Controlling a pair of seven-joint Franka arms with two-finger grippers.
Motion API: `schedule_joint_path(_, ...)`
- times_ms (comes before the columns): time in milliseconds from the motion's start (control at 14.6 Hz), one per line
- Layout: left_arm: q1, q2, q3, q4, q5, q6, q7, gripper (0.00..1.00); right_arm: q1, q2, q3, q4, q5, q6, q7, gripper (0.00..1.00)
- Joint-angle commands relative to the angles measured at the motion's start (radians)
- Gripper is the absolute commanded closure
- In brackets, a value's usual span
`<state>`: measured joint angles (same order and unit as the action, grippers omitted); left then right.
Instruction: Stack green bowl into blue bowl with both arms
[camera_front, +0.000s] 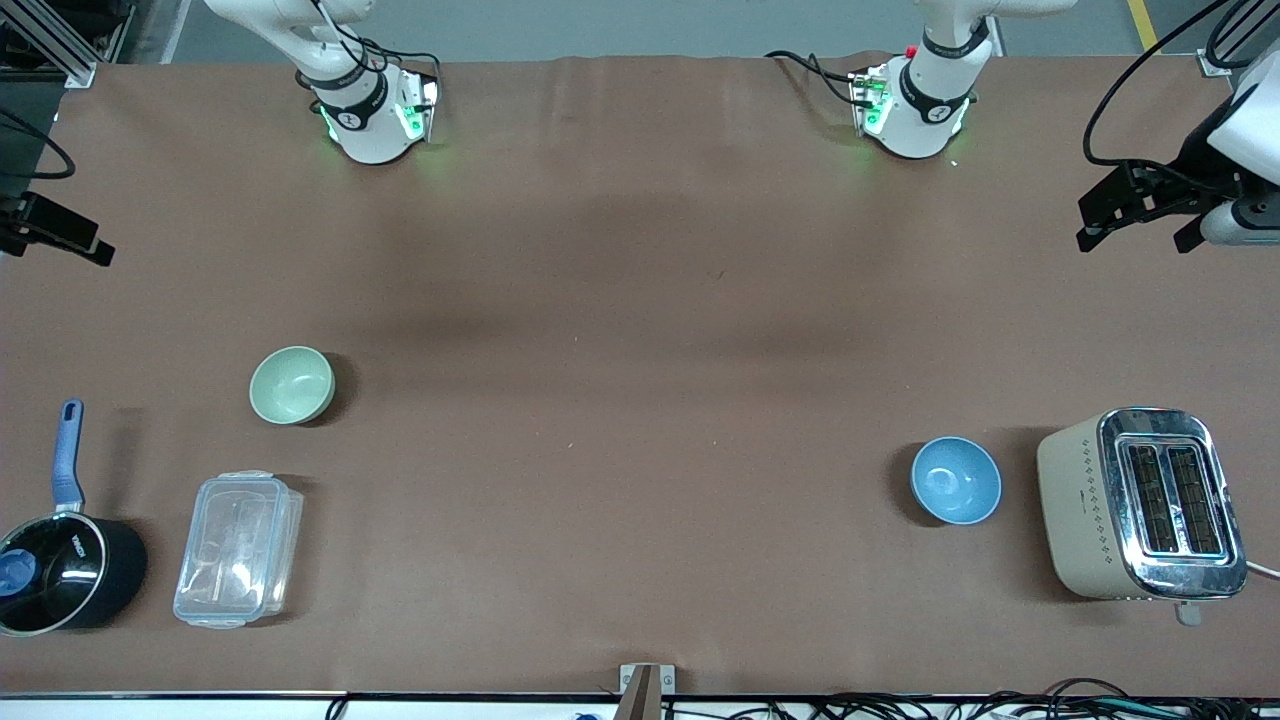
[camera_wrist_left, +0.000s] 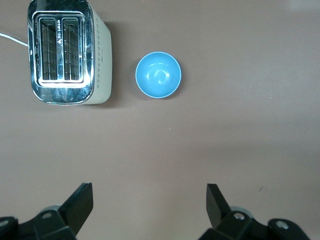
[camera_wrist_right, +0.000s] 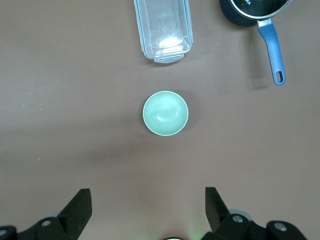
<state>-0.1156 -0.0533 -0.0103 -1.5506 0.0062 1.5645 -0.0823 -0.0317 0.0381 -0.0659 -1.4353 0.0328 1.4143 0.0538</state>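
Observation:
The pale green bowl stands upright and empty toward the right arm's end of the table; it also shows in the right wrist view. The sky-blue bowl stands upright and empty toward the left arm's end, beside the toaster; it also shows in the left wrist view. My left gripper is open and empty, high over bare table at the left arm's end. My right gripper is open and empty, high over bare table at the right arm's end. Neither gripper touches a bowl.
A cream and chrome toaster stands beside the blue bowl, at the table's end. A clear plastic lidded box and a black saucepan with a blue handle lie nearer to the front camera than the green bowl. Brown table lies between the bowls.

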Motion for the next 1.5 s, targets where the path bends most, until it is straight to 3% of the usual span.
schedule_joint_path(0,-0.004,0.001,0.003,0.01,-0.015,-0.023,0.021,0.0,-0.01,-0.012,0.001,-0.014,0.016,0.005,-0.012,0.0)
schedule_joint_path(205,-0.002,0.021,0.006,0.014,-0.006,-0.026,0.015,0.0,-0.01,-0.012,0.0,-0.014,0.016,0.005,-0.011,0.0)
schedule_joint_path(410,0.01,0.114,0.009,0.041,-0.012,-0.02,0.03,0.0,-0.008,-0.011,0.0,-0.016,0.016,0.0,-0.012,0.0)
schedule_joint_path(615,0.005,0.232,0.013,0.005,0.032,0.075,0.03,0.0,-0.022,-0.009,-0.002,-0.072,-0.001,0.017,-0.046,0.0)
schedule_joint_path(957,0.008,0.415,0.013,-0.085,0.077,0.336,0.016,0.0,-0.086,-0.009,-0.003,-0.448,-0.002,0.396,-0.212,0.0)
schedule_joint_path(1162,0.013,0.522,0.015,-0.085,0.11,0.445,0.016,0.0,-0.093,0.002,-0.003,-0.722,-0.02,0.784,-0.265,0.0)
schedule_joint_path(1231,0.025,0.559,0.015,-0.083,0.13,0.475,0.013,0.04,-0.093,0.017,-0.005,-0.802,-0.025,0.911,-0.265,0.0)
schedule_joint_path(1368,0.063,0.628,0.012,-0.08,0.13,0.56,0.01,0.14,-0.091,0.069,-0.005,-0.876,-0.027,1.065,-0.269,0.0)
schedule_joint_path(1436,0.091,0.654,0.01,-0.079,0.12,0.59,0.009,0.15,-0.091,0.103,-0.005,-0.885,-0.03,1.112,-0.267,0.0)
